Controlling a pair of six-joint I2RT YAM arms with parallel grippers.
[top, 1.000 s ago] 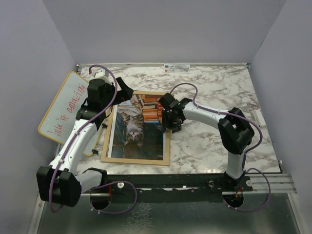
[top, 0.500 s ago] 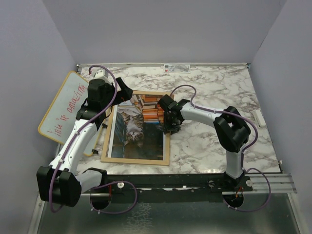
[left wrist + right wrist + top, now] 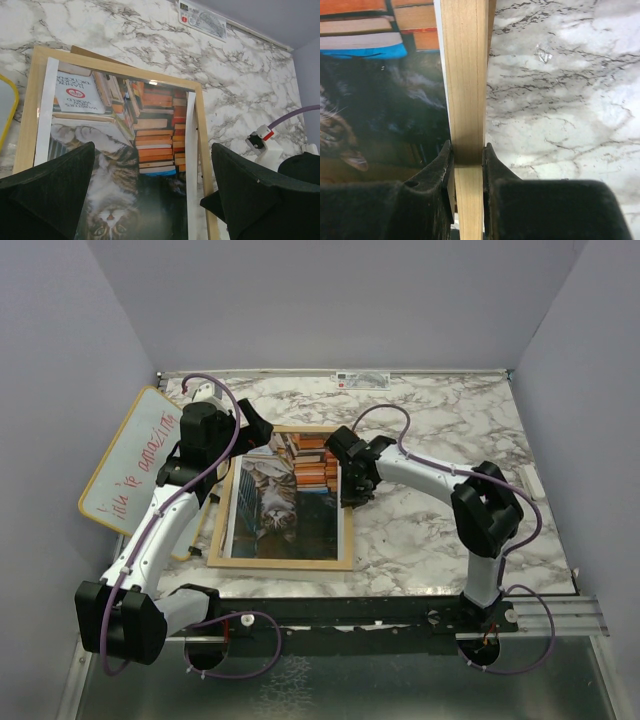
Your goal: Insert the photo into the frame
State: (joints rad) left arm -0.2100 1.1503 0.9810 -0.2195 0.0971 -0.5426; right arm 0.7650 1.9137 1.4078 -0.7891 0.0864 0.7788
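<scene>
Overhead, shows a thin wooden frame (image 3: 280, 563) being lifted off a marble table (image 3: 450, 410) by its right rail, a cat photo (image 3: 280, 505) lying beneath it with white border visible down both sides. Pinches the frame's right rail with the right gripper (image 3: 352, 490), closed on the wood from either side. Hangs the left gripper (image 3: 255, 430) over the far end, spread wide, holding nothing.

Probably handles like this: frame stiff and light yet carrying a breakable pane, so best taken by a rail; photo thin, floppy, quick to crease, so best nudged at its border, never pressed mid-sheet.

From the right wrist, gives the clamp close up, wood squeezed between both fingers (image 3: 437, 170) and the photo's edge just beside the rail, a detail too small from above. From the left wrist, adds the open fingers and a brown board (image 3: 85, 50) corner peeking past the far rail. Only from above, takes in the whole layout and a whiteboard (image 3: 130, 455) at the left.
</scene>
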